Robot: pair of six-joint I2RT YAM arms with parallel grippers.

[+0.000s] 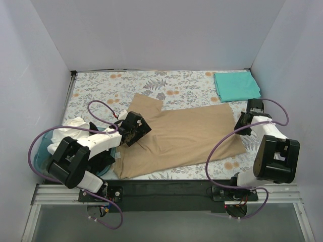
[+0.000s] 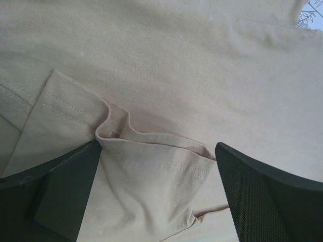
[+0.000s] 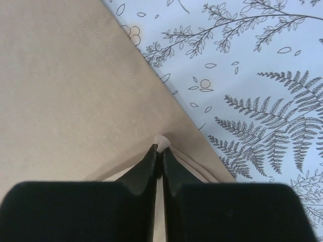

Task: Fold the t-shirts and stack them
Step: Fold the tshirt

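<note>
The tan t-shirt [image 1: 186,136] lies spread across the middle of the floral tablecloth, one sleeve pointing to the back. My left gripper [image 1: 132,132] is open over its left part; in the left wrist view a hemmed sleeve fold [image 2: 156,176] bunches between the two fingers [image 2: 65,186]. My right gripper [image 1: 241,120] is shut on a pinch of the tan shirt's edge [image 3: 162,142] at its right side. The teal-green t-shirt [image 1: 236,85] lies folded at the back right. The white t-shirt lies crumpled in the blue basket.
A blue round basket [image 1: 45,146] sits at the near left under the left arm. The flowered cloth [image 1: 106,85] covers the table, with white walls on three sides. A black rail [image 1: 166,189] runs along the near edge.
</note>
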